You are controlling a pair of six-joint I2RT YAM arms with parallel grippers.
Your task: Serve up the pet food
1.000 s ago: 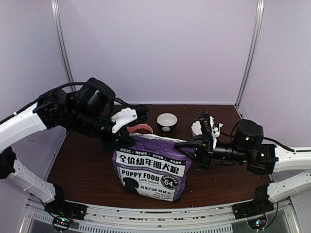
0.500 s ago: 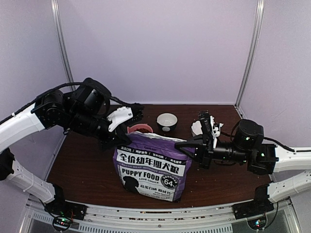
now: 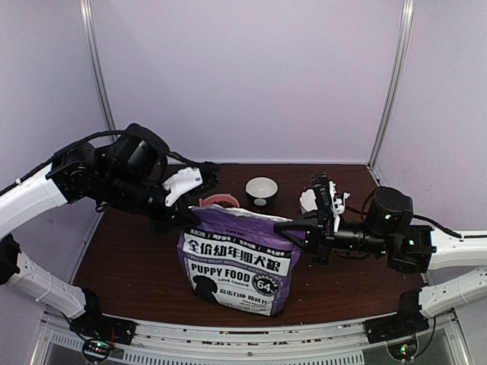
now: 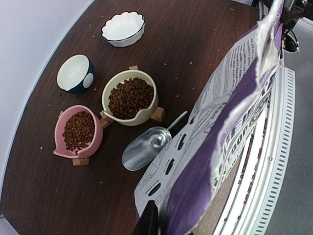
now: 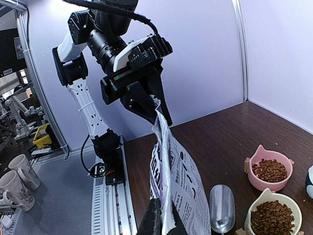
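Over the last second the left arm has drawn back and outward, sliding along the bag's top edge. The top edge is now pulled taut between both arms, likely to press the mouth shut.

- Left fingers (image 5: pixel 146 105): clenched on the bag's top edge.
- Right fingers (image 5: pixel 151 218): clamped on the opposite top corner, almost no gap.

The pet food (image 4: pixel 129 97) lies beyond the bag from both pairs of fingers. It fills the cream bowl (image 4: pixel 146 111) and pink bowl (image 4: pixel 58 132), with the scoop (image 4: pixel 144 149) idle on the tabletop (image 4: pixel 195 44).
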